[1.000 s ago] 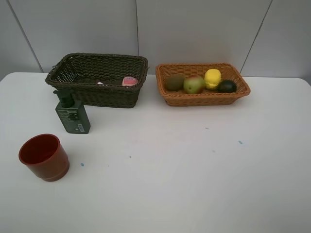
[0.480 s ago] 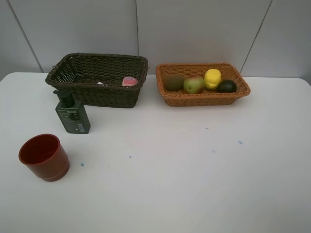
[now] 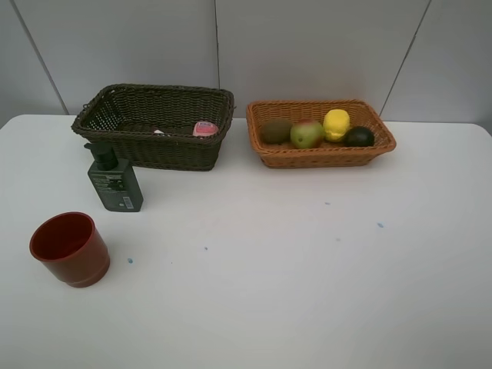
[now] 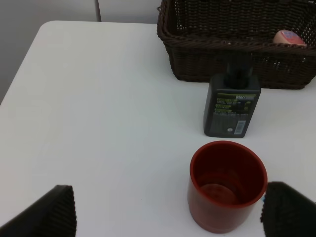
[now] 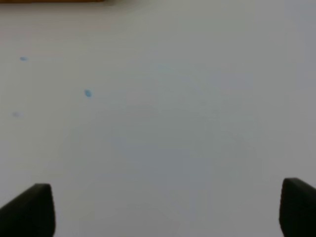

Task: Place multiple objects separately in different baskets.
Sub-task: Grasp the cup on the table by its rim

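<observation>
Fruit (image 3: pixel 307 134) sorted into the orange-tan wicker basket (image 3: pixel 323 157), a round red cup (image 3: pixel 69 248) and dark green pump bottle (image 3: pixel 115 184) await the dark brown wicker basket (image 3: pixel 154 152) (left tool (image 4: pixel 170 215) and right tool (image 5: pixel 168 210) both released, empty).

Soft, even, fairly bright light falls from above on the white table (image 3: pixel 307 292), with no hard glare. Shadows are faint, a pale one under the red cup (image 3: pixel 69 248) and one along the front of the dark brown basket (image 3: pixel 154 127). The high view is slightly grainy. The left gripper (image 4: pixel 170 213) and right gripper (image 5: pixel 163 210) show as blurred dark corners. The right wrist view is hazy, and its blue speck (image 5: pixel 87 93) is smeared.
</observation>
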`<move>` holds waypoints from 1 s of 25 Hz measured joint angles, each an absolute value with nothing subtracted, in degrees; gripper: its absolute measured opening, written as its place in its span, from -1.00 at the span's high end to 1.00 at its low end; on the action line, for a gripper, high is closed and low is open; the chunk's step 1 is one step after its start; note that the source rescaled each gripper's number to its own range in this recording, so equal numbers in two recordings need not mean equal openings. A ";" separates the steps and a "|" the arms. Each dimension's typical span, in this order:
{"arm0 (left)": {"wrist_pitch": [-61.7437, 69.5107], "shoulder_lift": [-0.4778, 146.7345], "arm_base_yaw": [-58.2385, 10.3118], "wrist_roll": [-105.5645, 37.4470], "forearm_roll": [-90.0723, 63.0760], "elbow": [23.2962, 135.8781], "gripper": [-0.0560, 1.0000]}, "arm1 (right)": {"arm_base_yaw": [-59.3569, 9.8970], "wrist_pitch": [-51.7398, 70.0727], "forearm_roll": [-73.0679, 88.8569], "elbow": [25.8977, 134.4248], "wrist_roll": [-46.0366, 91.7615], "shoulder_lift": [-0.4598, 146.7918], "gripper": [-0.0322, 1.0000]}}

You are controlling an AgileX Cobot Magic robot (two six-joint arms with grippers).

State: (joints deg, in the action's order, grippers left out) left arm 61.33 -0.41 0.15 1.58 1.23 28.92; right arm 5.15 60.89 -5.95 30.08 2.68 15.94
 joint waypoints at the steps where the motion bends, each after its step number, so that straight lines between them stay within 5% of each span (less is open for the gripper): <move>1: 61.33 -0.41 0.15 1.58 1.23 28.92 -0.95 | 5.15 60.89 -5.95 30.08 2.69 15.94 -0.99; 25: 61.33 -0.41 0.15 1.58 1.23 28.92 -0.95 | 5.15 60.84 -6.01 30.08 2.69 15.68 -0.99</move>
State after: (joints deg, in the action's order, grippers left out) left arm 61.33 -0.41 0.15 1.58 1.23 28.92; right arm 5.15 60.84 -6.01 30.08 2.69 15.68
